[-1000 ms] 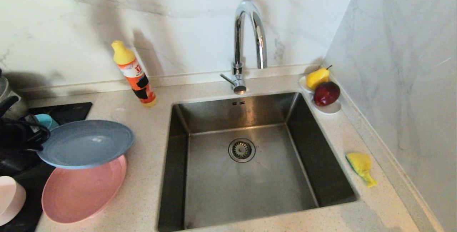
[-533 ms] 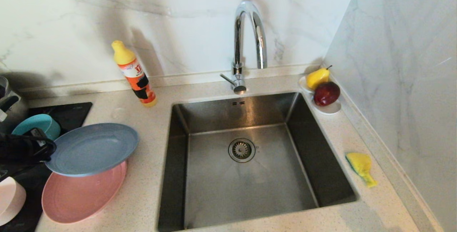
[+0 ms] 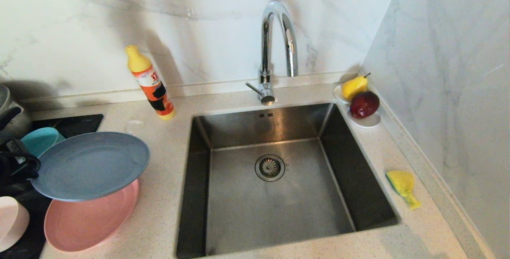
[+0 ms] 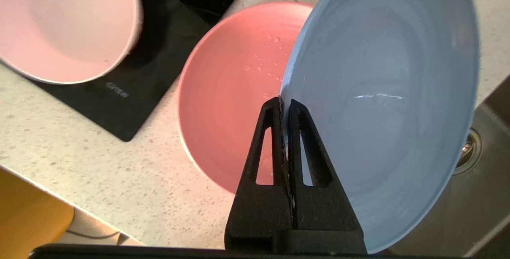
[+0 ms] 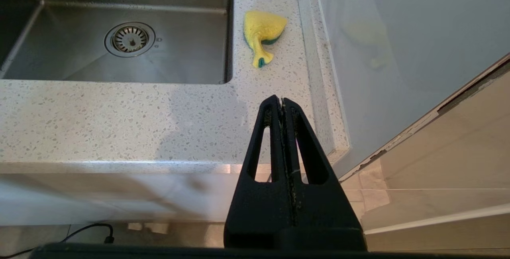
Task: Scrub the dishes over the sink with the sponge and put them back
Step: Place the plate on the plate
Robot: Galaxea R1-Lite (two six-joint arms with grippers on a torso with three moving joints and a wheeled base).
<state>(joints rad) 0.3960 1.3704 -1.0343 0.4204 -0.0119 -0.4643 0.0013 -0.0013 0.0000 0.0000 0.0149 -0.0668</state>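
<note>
Left hand (image 4: 285,105) pinching grey-blue plate (image 3: 89,165) rim, right hand (image 5: 282,103) closed empty, orange bottle (image 3: 150,83) label unreadable

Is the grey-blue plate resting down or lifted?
Lifted: the left gripper pinches the grey-blue plate by its rim above the pink plate.

Colours around my sink

My black left gripper (image 4: 285,105) holds a grey-blue plate (image 3: 91,165) above a salmon-pink plate (image 3: 85,221); yellow-green sponge (image 3: 402,185) lower right, speckled beige counter (image 3: 159,211), steel sink (image 3: 275,195).
</note>
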